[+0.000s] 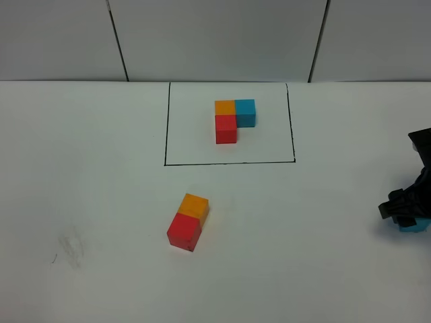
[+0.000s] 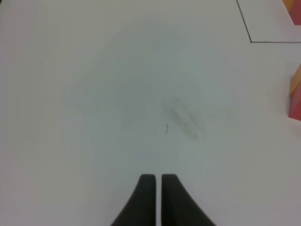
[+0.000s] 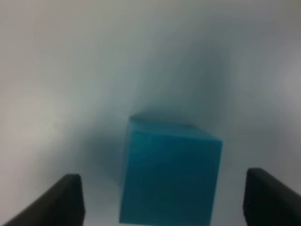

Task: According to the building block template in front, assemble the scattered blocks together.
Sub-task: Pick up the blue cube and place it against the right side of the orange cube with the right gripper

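Pick step: your right gripper (image 3: 164, 193) stands open astride the cyan-blue cube (image 3: 171, 165) by the right edge; next, close and carry it beside the loose orange cube (image 1: 195, 204).

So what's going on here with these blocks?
The robot is copying the framed template. The loose orange block and red block already sit touching in front of it. The right gripper is open around the cyan block on the right of the table, not gripping yet. The left gripper is shut, holding nothing.
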Tool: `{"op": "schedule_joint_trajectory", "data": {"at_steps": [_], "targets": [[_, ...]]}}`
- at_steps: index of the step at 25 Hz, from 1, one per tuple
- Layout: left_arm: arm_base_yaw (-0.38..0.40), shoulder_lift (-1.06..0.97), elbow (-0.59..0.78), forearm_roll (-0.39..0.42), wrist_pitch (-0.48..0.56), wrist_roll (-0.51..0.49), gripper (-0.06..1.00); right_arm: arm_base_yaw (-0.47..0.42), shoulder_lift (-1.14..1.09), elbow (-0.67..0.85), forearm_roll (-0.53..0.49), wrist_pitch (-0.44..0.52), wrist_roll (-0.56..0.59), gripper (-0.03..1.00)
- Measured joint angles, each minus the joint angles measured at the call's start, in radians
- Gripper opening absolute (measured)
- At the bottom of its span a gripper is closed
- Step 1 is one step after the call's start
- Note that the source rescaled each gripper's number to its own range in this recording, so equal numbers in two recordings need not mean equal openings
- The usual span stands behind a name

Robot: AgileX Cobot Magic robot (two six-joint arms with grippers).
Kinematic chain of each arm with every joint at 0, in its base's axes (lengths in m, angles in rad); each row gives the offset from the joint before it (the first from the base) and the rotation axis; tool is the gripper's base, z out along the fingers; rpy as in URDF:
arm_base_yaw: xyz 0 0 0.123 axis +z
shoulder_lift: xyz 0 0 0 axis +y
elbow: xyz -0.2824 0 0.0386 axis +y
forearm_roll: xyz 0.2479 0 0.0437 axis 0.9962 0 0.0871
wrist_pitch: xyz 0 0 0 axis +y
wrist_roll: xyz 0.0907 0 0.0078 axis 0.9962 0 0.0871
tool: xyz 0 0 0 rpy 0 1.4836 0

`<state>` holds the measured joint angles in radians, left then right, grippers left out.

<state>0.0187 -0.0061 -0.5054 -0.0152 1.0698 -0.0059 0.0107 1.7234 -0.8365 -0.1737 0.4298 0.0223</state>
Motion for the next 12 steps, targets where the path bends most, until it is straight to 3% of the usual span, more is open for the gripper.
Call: {"op": "schedule_joint_trajectory", "data": {"at_steps": [12], "targets": [[0.000,0.000,0.000,0.000,0.000,0.000,0.00,-0.002,0.085,0.000,0.000,-0.043,0.000,0.78]]}}
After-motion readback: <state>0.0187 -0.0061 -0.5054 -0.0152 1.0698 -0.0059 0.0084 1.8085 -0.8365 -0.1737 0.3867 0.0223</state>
